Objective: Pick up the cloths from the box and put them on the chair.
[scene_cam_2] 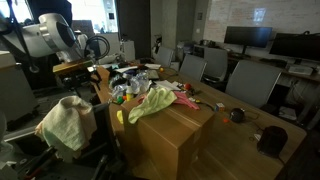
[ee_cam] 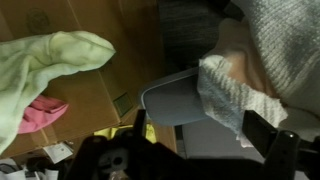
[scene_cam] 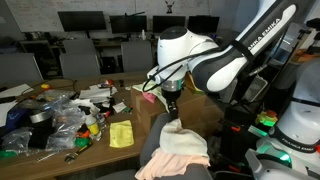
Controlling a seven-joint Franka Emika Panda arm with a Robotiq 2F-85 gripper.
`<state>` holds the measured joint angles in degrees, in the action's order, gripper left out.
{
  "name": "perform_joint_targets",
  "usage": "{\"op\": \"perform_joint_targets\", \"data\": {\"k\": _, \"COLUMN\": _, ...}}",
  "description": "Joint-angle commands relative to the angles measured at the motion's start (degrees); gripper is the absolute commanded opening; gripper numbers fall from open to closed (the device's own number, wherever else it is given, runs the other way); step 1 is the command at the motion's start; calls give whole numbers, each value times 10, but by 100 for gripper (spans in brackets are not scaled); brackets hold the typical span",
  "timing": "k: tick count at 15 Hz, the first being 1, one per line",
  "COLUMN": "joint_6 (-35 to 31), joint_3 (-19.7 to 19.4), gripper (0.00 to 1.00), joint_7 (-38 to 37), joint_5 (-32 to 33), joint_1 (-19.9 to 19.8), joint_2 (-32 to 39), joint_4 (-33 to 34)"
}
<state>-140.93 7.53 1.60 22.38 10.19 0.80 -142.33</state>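
Hovering with jaws wide and empty just above the cloths (scene_cam: 182, 148) on the chair (scene_cam: 150, 138), the hand (scene_cam: 173, 117) should rise straight before crossing to the green cloth (scene_cam_2: 150, 102) draped over the box (scene_cam_2: 180, 135).

Pincer (scene_cam: 172, 112) downward, jaws wide apart.

My gripper (scene_cam: 172, 101) hangs just above the cloths (scene_cam: 178, 150) that lie heaped on the chair (scene_cam: 152, 135). The box (scene_cam_2: 175, 138) stands just beside that chair, with more cloths (scene_cam_2: 150, 100) draped over its rim on the chair's side. Beyond the box stands the table (scene_cam: 105, 150); a clutter of bags (scene_cam: 60, 115) lies on it, and a small square cloth (scene_cam: 121, 133) lies near the edge closest to the chair.
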Motion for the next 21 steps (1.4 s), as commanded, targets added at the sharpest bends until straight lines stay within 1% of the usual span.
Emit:
{"op": "perform_joint_targets", "data": {"k": 1, "joint_6": -10, "joint_3": -20, "gripper": 100, "joint_7": -62, "joint_5": 55, "joint_1": -30, "joint_2": -20, "joint_4": 22}}
{"op": "perform_joint_targets", "data": {"k": 3, "joint_6": -15, "joint_3": -36, "gripper": 100, "joint_7": -92, "joint_5": 73, "joint_1": -51, "joint_2": -23, "joint_4": 37}}
{"op": "perform_joint_targets", "data": {"k": 7, "joint_6": -22, "joint_3": -65, "gripper": 100, "joint_7": -135, "joint_5": 78, "joint_1": -89, "joint_2": -16, "joint_4": 69}}
{"op": "perform_joint_targets", "data": {"k": 11, "joint_6": -79, "joint_3": -86, "gripper": 100, "joint_7": -147, "joint_5": 41, "joint_1": -112, "joint_2": 5, "joint_4": 95}}
{"op": "perform_joint_targets", "data": {"k": 13, "joint_6": -97, "joint_3": -93, "gripper": 100, "joint_7": -125, "joint_5": 0, "joint_1": -119, "joint_2": 23, "joint_4": 114}}
{"op": "perform_joint_targets", "data": {"k": 16, "joint_6": -106, "joint_3": -100, "gripper": 100, "joint_7": -81, "joint_5": -83, "joint_1": -128, "joint_2": 56, "joint_4": 148}}
{"op": "perform_joint_targets", "data": {"k": 19, "joint_6": -97, "joint_3": -100, "gripper": 100, "joint_7": -34, "joint_5": -162, "joint_1": -140, "joint_2": 92, "joint_4": 190}}
{"op": "perform_joint_targets", "data": {"k": 21, "joint_6": -90, "joint_3": -100, "gripper": 100, "joint_7": -13, "joint_5": -195, "joint_1": -147, "joint_2": 117, "joint_4": 219}}
